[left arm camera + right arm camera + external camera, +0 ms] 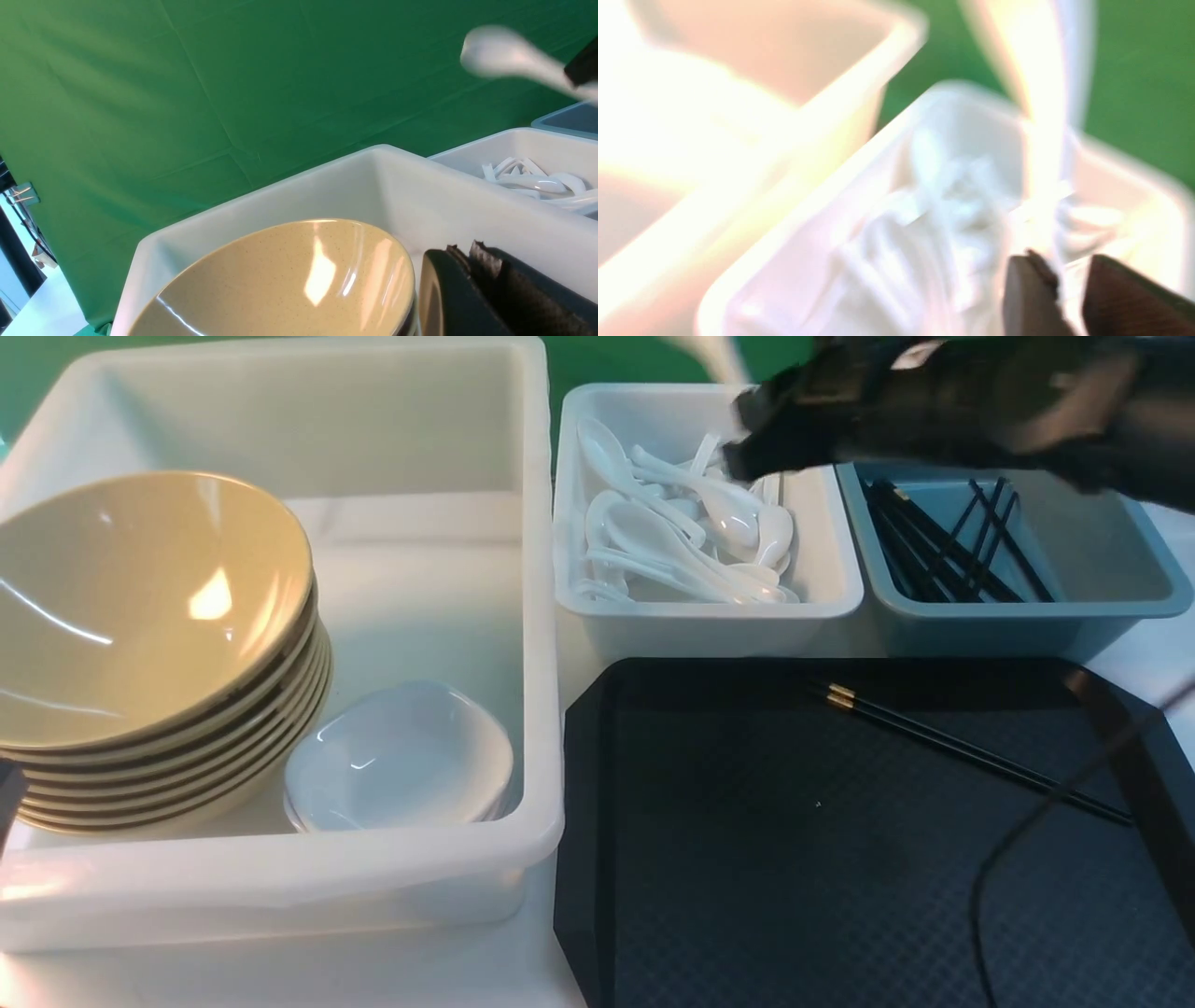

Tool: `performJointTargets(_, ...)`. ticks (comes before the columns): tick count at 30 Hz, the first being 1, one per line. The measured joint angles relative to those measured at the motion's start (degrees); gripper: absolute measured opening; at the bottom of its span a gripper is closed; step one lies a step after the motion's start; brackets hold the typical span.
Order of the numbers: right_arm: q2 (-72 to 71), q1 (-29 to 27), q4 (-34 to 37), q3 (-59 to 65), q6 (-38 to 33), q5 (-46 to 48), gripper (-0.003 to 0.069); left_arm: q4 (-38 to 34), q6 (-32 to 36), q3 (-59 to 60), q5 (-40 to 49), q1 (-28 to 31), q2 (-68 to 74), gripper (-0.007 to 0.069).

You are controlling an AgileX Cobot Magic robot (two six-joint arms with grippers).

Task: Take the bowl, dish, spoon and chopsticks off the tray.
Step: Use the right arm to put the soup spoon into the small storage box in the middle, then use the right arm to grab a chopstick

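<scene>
A white table [280, 980] fills the foreground under a green cloth backdrop. Nearest on the right lies the tray [747, 896], black and diamond-textured, bare except for the chopsticks [971, 749]. These 2 sticks lie side by side across its far right part, gold bands toward the middle. A thin dark cable [1008, 840] loops over the tray's right side.

On the left stands a big white tub [280, 877]. It holds a tilted stack of mustard-yellow bowls [140, 607] and, just beside it, a few nested white dishes [401, 756]. The left gripper [467, 254] hangs over this tub next to the stack, its fingers closed together on nothing.

Behind the tray sit 2 smaller tubs, touching. The white spoon tub [709, 625] is heaped with loose spoons [691, 541]. The grey-blue tub [1027, 625] holds black sticks [952, 551].

Above the spoon tub hovers the right gripper [747, 429], blurred. The spoon [500, 53] stands between its fingers, scoop uppermost. Whether they clamp it or have let go, I cannot tell.
</scene>
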Motion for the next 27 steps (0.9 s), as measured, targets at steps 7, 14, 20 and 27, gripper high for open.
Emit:
performJointTargets(7,1.2,-3.8,-14.5,-8.0,4.8,28.6,0.0432,0.0,0.0,0.0,0.6,0.0,0.0,0.0008)
performJointTargets(14,-0.1,-8.4,-19.6,-3.2,10.0,45.3,0.0435,-0.2,0.0,0.0,-0.2,0.0,0.0,0.0008)
performJointTargets(20,-0.1,-8.2,-22.8,7.2,10.5,39.2,0.0435,-0.2,-0.1,0.0,-0.6,0.0,0.0,0.0008)
performJointTargets(27,2.9,-8.0,-28.8,10.9,10.7,31.4,0.0435,-0.2,-0.1,0.0,-0.7,0.0,0.0,0.0008)
